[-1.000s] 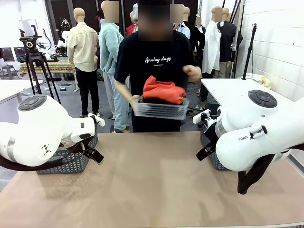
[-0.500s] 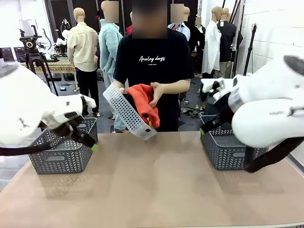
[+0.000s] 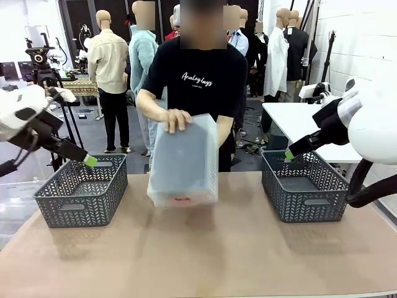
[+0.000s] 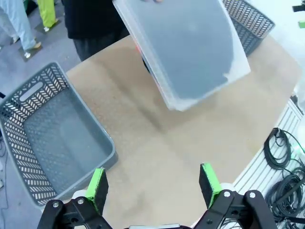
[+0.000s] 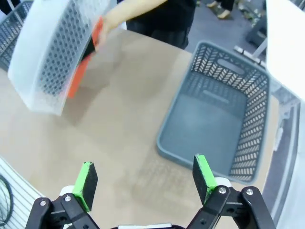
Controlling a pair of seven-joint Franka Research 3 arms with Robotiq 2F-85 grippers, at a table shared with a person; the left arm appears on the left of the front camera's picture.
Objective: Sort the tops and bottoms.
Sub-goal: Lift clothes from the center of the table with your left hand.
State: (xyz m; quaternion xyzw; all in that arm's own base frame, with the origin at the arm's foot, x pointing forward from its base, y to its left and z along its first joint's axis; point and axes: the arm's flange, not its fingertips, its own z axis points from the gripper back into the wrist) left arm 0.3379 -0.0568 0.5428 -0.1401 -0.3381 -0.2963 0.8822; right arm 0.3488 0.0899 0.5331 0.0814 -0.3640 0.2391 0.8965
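Brown tabletop (image 3: 205,254) spans the foreground, and a person (image 3: 198,81) in a black T-shirt stands at its far edge. The person holds a white translucent bin (image 3: 184,162) upturned over the middle of the table, one hand (image 3: 177,120) on its raised end and its lower rim close to the surface. Two grey lattice baskets stand on the table, the left basket (image 3: 80,191) and the right basket (image 3: 304,186), each well apart from the bin. Both arms are lifted off the table. The left gripper (image 4: 153,183) hangs above the table just beside the left basket, jaws spread wide with nothing between them. The right gripper (image 5: 143,179) hangs near the right basket, equally wide and holding nothing. The orange-red top (image 5: 82,69) shows as a thin strip at the bin's mouth, with something dark beside it.
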